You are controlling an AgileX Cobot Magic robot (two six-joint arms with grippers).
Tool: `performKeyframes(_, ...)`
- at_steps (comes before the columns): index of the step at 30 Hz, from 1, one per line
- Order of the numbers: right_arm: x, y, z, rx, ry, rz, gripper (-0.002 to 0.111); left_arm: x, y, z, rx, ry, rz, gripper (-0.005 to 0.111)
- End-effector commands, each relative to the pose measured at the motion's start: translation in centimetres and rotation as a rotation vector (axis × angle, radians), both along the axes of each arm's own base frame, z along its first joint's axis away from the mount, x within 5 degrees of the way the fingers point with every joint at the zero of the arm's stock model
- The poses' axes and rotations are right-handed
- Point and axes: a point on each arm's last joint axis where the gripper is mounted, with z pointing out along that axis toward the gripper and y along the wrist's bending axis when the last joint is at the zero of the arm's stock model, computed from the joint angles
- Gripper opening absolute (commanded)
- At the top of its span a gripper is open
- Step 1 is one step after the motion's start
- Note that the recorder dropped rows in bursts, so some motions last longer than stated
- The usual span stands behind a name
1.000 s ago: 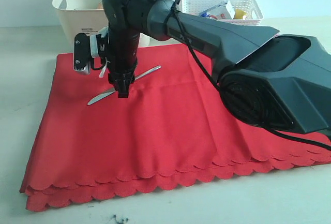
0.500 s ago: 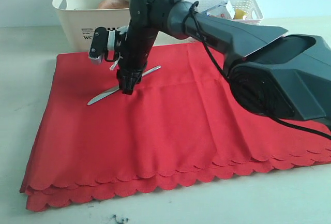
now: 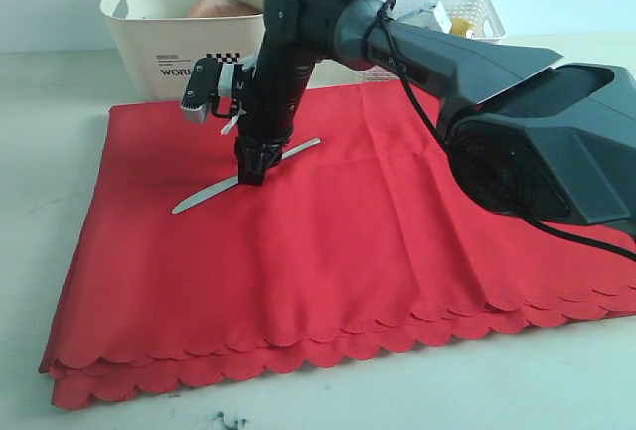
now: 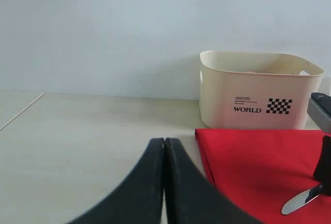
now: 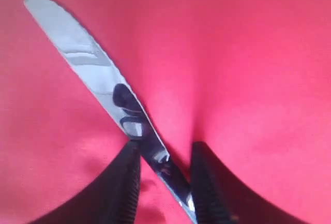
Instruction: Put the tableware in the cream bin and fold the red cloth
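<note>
Here my right hand [image 3: 250, 176] straddles the knife [image 3: 204, 196], fingers parted, on the cloth [image 3: 328, 251] well inside its edges; my left hand [image 4: 164, 144] sits closed over the worktop [image 4: 77, 131] near the cloth's corner.

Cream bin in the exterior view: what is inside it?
A rounded brown thing shows above the cream bin's rim. Its walls hide anything lower, and the right arm covers the bin's right end.

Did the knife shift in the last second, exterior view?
Yes, slightly: the knife slid a little away from the cream bin, toward the scalloped near edge of the red cloth, with the right gripper straddling it.
</note>
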Motion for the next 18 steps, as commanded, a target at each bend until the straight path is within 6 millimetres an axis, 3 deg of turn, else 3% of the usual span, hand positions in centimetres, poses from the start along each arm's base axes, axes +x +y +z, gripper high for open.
performKeyframes(1,-0.3,0.1,0.9,0.012,0.030,-0.028,0.025,0.0,0.0,0.0,-0.001,-0.007,-0.005,0.002)
performKeyframes(8,-0.2,-0.2,1.2,-0.014,0.022,-0.085,0.000,0.0,0.0,0.0,-0.001,-0.007,-0.005,0.002)
performKeyframes(18,-0.2,-0.1,3.8,0.023,0.013,-0.154,0.000,0.0,0.0,0.0,-0.001,-0.007,-0.005,0.002)
